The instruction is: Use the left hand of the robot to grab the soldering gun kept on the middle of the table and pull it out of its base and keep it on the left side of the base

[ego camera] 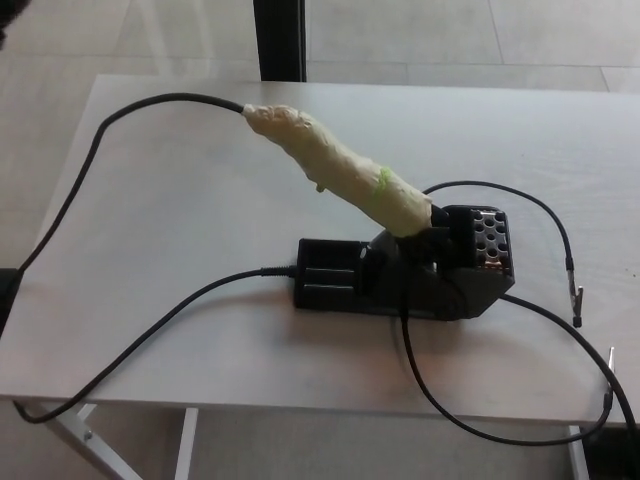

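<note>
Fingers unseen; soldering gun [335, 170] tip hidden inside base [400, 285].

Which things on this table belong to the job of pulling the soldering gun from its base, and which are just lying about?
Belong to the job:
soldering gun
base
table

Just lying about:
clip leads

No readable text, label, brand, number or sign anywhere. The black plastic soldering base [400, 280] bears no legible marking, the pale tape-wrapped soldering gun [335, 170] with its green band is blank, and the light wooden table [180, 200] carries no print.
</note>
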Available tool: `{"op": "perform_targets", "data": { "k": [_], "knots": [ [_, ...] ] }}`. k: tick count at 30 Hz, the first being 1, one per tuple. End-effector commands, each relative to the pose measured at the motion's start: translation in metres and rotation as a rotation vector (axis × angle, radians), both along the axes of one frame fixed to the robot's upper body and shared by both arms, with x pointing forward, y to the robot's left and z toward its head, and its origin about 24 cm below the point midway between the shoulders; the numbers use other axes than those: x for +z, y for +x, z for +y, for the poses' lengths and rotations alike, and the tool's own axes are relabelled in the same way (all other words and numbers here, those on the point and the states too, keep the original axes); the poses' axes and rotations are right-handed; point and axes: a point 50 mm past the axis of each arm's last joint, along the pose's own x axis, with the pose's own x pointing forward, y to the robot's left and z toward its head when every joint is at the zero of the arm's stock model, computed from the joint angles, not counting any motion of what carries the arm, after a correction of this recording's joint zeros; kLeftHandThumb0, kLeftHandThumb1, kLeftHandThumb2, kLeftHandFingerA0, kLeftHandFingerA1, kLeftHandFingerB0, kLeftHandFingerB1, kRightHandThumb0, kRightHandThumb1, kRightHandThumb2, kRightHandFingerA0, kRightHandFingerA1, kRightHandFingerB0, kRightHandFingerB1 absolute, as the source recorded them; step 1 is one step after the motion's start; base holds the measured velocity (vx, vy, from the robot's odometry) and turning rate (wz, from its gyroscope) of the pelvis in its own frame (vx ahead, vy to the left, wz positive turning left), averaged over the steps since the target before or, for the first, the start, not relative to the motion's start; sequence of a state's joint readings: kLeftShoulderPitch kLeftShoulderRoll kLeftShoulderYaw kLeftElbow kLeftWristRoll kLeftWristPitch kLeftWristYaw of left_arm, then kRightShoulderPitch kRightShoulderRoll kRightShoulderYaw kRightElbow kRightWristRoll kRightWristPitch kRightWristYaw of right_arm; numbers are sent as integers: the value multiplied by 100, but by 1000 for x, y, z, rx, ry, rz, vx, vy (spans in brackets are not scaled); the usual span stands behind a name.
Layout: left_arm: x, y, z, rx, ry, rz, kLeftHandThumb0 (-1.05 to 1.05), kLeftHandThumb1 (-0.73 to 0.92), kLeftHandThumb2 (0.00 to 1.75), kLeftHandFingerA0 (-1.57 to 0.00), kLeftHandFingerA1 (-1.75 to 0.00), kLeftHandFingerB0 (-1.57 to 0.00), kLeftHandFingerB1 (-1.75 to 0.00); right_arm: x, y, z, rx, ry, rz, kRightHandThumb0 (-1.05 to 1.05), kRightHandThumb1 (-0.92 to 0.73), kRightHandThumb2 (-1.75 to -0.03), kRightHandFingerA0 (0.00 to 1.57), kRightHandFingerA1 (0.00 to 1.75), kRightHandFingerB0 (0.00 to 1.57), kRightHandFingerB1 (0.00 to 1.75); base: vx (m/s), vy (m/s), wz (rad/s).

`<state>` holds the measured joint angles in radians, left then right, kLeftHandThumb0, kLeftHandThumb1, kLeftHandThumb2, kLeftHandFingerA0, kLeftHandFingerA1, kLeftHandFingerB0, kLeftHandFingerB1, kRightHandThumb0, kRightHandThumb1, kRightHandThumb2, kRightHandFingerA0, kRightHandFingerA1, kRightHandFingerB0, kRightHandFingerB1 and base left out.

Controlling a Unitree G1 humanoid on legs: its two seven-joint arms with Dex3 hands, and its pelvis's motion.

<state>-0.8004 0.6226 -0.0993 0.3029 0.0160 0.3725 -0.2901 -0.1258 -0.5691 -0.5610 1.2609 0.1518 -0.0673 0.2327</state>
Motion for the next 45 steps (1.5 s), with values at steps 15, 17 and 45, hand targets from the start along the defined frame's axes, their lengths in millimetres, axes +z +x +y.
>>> {"op": "perform_targets", "data": {
  "k": [15,17,45],
  "knots": [
    [-15,-1,-137,-508,529,-17,-57,72,62,-42,-56,-41,-43,22,2,-17,16,-74,-60,-103,-47,-122,83,122,27,101,0,0,0],
    [-16,-1,-140,-512,542,-12,-59,73,63,-40,-53,-40,-42,22,3,-17,0,-62,-75,-102,-45,-121,83,123,29,102,0,0,0],
    [-26,-12,-168,-691,621,42,-74,89,66,-41,-54,-35,-42,25,4,-19,8,-58,-77,-104,-44,-123,92,128,21,99,0,0,0]
  ]
}}
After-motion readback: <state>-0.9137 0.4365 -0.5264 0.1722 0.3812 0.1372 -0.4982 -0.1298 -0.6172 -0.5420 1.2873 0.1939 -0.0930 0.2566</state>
